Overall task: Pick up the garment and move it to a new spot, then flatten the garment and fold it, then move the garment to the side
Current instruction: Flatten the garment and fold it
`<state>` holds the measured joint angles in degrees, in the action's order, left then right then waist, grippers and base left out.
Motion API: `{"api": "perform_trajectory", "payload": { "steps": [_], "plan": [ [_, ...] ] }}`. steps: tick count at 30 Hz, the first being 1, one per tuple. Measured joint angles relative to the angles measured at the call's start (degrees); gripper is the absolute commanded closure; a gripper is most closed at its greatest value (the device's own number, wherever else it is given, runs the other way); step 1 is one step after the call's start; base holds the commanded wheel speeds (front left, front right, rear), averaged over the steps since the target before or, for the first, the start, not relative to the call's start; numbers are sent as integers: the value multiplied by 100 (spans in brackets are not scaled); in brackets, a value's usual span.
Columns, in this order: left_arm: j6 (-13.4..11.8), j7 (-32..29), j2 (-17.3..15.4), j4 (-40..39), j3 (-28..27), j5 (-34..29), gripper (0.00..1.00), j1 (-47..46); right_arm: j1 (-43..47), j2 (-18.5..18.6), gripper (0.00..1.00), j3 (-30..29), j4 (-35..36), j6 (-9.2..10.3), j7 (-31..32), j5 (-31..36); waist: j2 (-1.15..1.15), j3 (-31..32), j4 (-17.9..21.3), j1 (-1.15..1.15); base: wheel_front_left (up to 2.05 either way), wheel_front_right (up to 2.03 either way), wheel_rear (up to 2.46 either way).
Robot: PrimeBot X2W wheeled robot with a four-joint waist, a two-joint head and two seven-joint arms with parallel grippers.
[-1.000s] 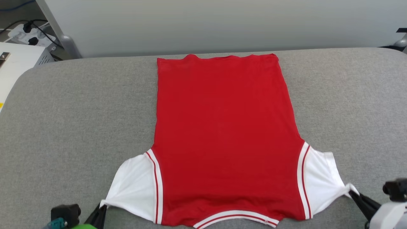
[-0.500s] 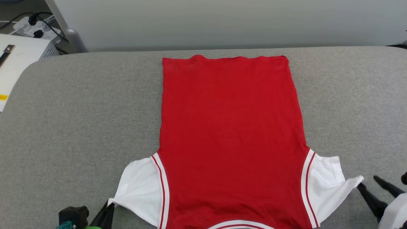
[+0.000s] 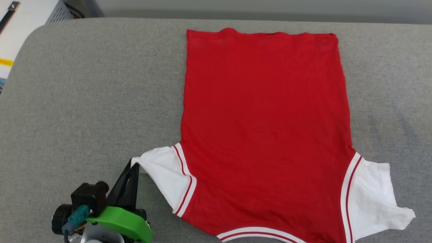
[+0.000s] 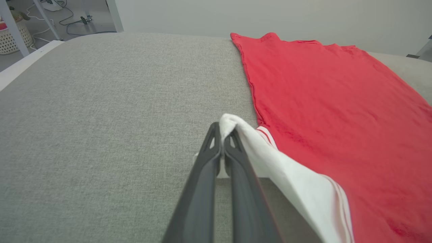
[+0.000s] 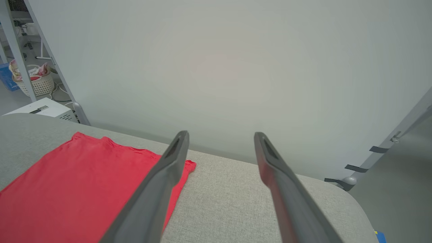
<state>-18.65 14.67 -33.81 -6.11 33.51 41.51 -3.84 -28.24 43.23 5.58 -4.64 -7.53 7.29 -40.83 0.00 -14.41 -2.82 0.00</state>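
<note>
- Head view: the garment (image 3: 263, 118), a red jersey with white sleeves, lies flat and plain side up on the grey tabletop (image 3: 84, 101). Its long axis runs from 12 o'clock to 6 o'clock, with the straight hem far at 12 and the striped collar near at 6.
- The left hand (image 3: 133, 167) sits at 7 o'clock in the picture, its fingers pointing towards 12. They are pressed together on the tip of the left-side sleeve (image 3: 162, 172), lifting that corner a little off the cloth surface.
- From this hand the body of the jersey lies at about 2 o'clock, just beside it.
- The right-side sleeve (image 3: 374, 199) lies loose at 4 o'clock, nothing touching it.
- Right wrist view: the right hand (image 5: 221, 135) is spread wide and holds nothing. It is raised, with the red cloth down at 8 o'clock.
- Judgement: the left arm is the nearer one, so a fold would probably carry its sleeve towards 3 o'clock, across the long axis.
</note>
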Motion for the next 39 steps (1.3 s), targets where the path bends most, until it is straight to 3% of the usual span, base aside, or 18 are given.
{"api": "perform_trajectory", "payload": {
  "steps": [4,11,15,25,32,34,39],
  "plan": [
    [16,0,208,-140,-15,-113,100,-248,-1083,-7,0,137,-140,0,1399,-81,0,-378,-171,0,0,0,0],
    [250,0,563,-177,-56,-438,100,-597,-2816,-86,0,723,-1129,0,4033,-130,0,-1054,-502,1,0,0,0],
    [409,0,756,-175,-71,-646,100,-803,-3511,-233,0,915,-1667,0,4901,126,0,-1445,-716,1,0,0,0],
    [705,0,1176,-82,-193,-992,100,-963,-3993,-599,0,1070,-2552,0,5097,693,0,-2204,-1183,1,0,0,0],
    [939,0,1383,145,-366,-1144,100,-1005,-3887,-430,0,1072,-2705,0,5019,628,0,-2451,-1428,1,0,0,0],
    [980,0,1404,196,-420,-1174,100,-999,-3874,-399,100,1085,-2673,0,4992,502,0,-2443,-1432,1,0,0,0],
    [1060,0,1472,341,-558,-1185,100,-929,-3743,-424,100,1251,-2563,0,4544,364,0,-2301,-1371,1,0,0,0]
  ]
}}
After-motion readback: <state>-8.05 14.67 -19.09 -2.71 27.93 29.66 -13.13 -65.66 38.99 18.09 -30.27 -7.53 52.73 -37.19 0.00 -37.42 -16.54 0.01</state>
